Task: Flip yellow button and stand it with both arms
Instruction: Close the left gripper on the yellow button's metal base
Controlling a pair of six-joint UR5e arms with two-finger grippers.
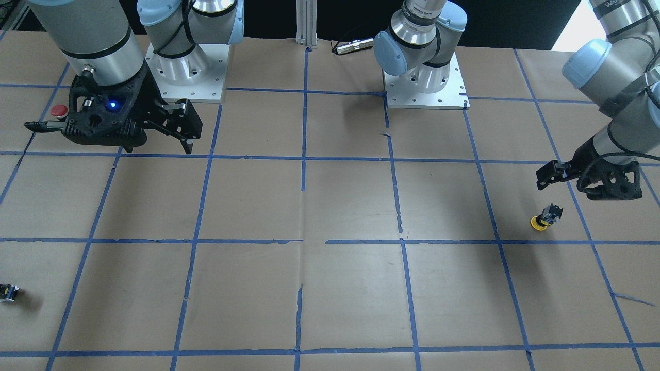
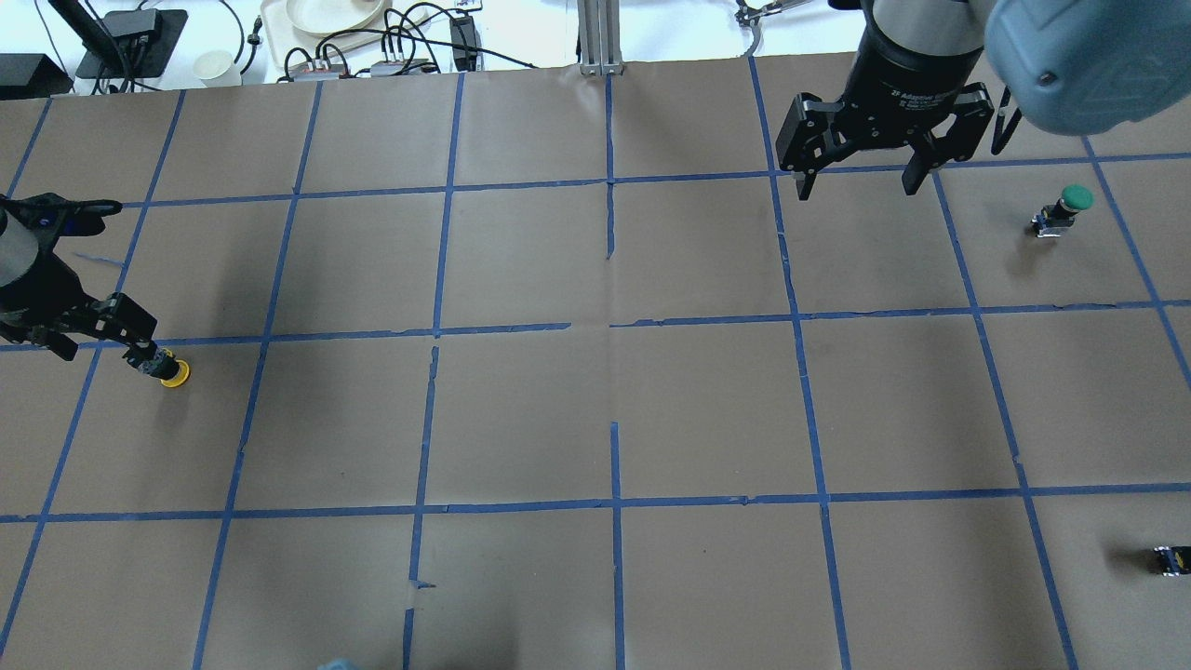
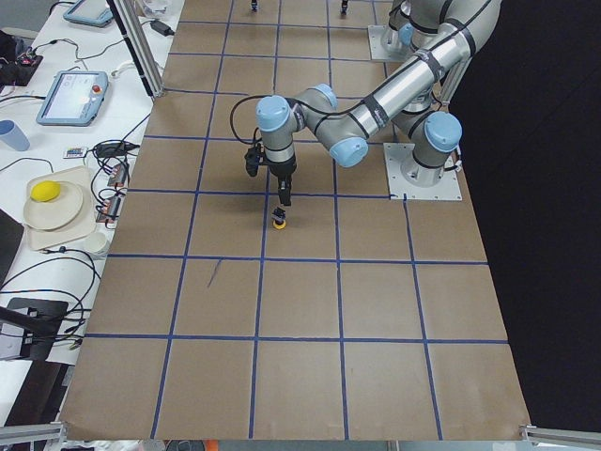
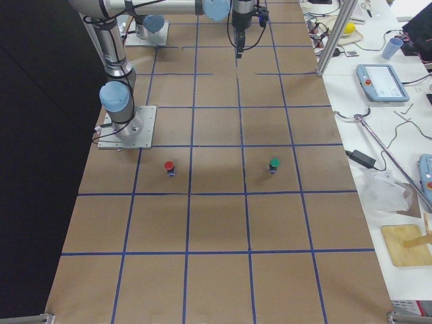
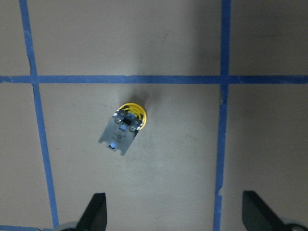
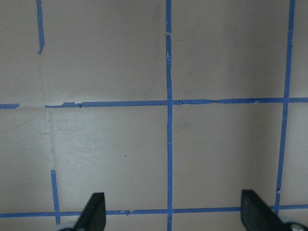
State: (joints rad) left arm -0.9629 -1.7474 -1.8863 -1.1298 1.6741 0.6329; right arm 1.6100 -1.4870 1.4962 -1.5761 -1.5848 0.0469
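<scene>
The yellow button (image 1: 544,217) rests on the brown paper with its yellow cap down and its dark base up, leaning a little. It also shows in the overhead view (image 2: 170,369), the left side view (image 3: 279,221) and the left wrist view (image 5: 126,126). My left gripper (image 2: 98,346) is open and empty. It hangs above the button, just to one side, and also shows in the front view (image 1: 547,176) and the left wrist view (image 5: 175,216). My right gripper (image 2: 858,184) is open and empty, far away, well clear of its base (image 1: 157,144).
A red-capped button (image 1: 58,111) stands near the right arm's base. A green-capped button (image 2: 1061,209) stands on the right side. Blue tape lines grid the paper.
</scene>
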